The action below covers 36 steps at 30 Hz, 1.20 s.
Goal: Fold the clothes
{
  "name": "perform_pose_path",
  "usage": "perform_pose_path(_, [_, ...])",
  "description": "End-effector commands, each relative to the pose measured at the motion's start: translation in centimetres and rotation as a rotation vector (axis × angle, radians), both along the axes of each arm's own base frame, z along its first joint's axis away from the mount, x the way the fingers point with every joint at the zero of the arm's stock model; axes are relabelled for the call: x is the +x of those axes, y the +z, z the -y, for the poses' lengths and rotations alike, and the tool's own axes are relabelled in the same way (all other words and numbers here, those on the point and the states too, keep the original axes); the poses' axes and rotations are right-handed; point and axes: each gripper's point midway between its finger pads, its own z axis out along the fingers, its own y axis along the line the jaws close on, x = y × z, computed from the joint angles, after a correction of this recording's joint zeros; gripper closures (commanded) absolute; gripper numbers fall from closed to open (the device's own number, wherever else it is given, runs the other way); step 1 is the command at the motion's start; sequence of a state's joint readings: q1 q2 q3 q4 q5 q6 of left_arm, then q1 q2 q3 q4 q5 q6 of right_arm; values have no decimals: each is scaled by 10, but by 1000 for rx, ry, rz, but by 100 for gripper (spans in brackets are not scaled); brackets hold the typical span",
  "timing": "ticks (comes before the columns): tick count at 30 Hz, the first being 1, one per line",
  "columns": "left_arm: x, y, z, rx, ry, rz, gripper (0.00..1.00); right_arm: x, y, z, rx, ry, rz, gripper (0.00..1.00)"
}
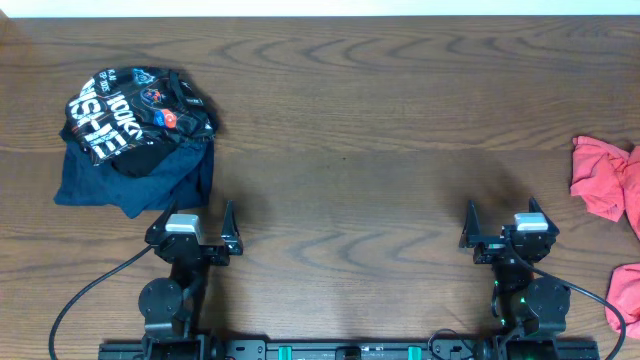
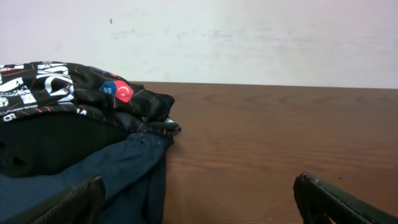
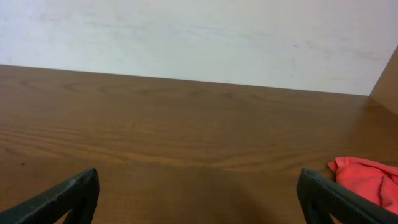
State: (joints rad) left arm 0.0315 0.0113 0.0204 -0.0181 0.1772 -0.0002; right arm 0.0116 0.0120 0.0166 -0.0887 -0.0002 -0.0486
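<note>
The orange-red T-shirt (image 1: 605, 178) lies crumpled at the table's right edge, partly cut off by the frame; another patch of it (image 1: 626, 295) shows lower right. No lettering shows. A corner of it shows in the right wrist view (image 3: 367, 179). My right gripper (image 1: 503, 222) is open and empty, left of the shirt and apart from it; its fingers also show in the right wrist view (image 3: 199, 196). My left gripper (image 1: 194, 222) is open and empty near the table's front, and shows in the left wrist view (image 2: 199, 199).
A black garment with white lettering (image 1: 135, 110) lies on a plain navy blue garment (image 1: 140, 180) at the back left, just beyond my left gripper; both show in the left wrist view (image 2: 68, 93) (image 2: 124, 174). Bare wooden table (image 1: 350, 150) lies between the piles.
</note>
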Motion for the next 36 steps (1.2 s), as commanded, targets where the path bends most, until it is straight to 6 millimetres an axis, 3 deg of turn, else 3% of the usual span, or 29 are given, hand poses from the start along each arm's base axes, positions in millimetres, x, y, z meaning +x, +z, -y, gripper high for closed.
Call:
perform_pose_path(1, [-1,-14,3,-1,-18,-42,2,0,0,-1,-12,1,2,1])
perform_pose_path(31, [-1,-14,3,-1,-18,-42,2,0,0,-3,23,11,3,1])
perform_pose_path(36, [-2,-7,4,-70,-13,-43,2,-1,8,-1,47,1,15,1])
